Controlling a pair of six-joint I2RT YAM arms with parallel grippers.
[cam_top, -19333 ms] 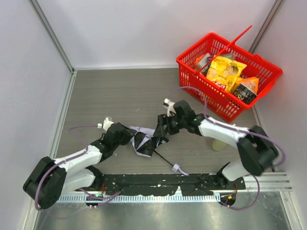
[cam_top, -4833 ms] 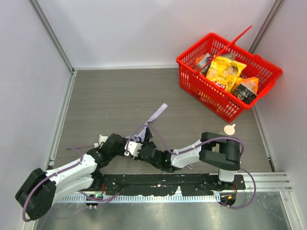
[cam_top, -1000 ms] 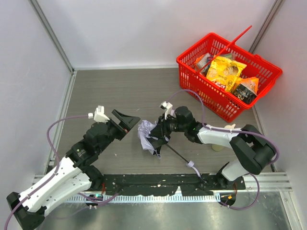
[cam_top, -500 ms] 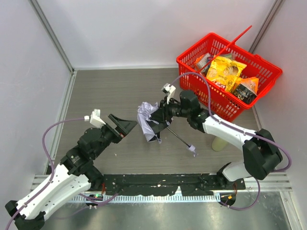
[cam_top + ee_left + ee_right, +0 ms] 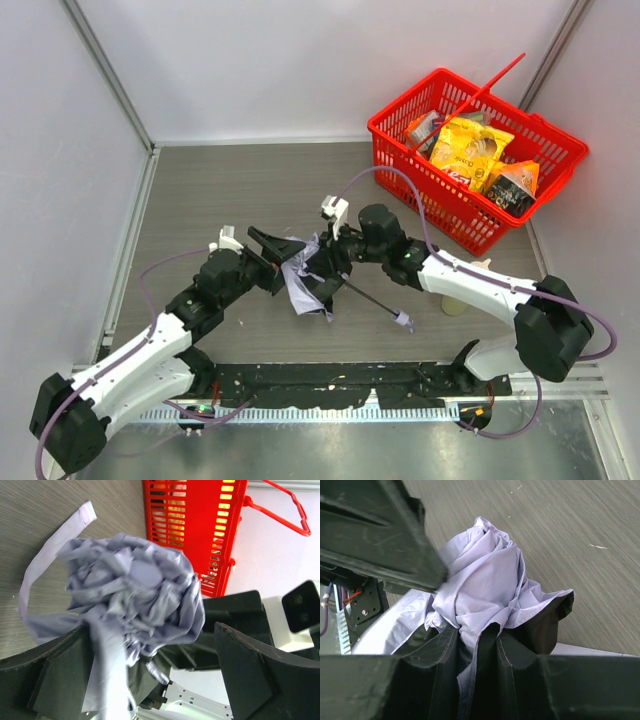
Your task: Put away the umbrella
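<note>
umbrella: crumpled pale lavender cloth folding umbrella point(image 5: 303, 282) over the middle of the grey table point(image 5: 220, 190) | right gripper point(image 5: 325, 268): pinching its cloth | left gripper point(image 5: 280, 248): wide apart around the bunch | tip: close slowly on the whole bunch (loose flaps slip out)

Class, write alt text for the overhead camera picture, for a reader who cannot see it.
The right gripper clamps a crumpled lavender umbrella over a grey table, while the open left gripper brackets its fabric. A red basket of snack packets sits at the back right.
</note>
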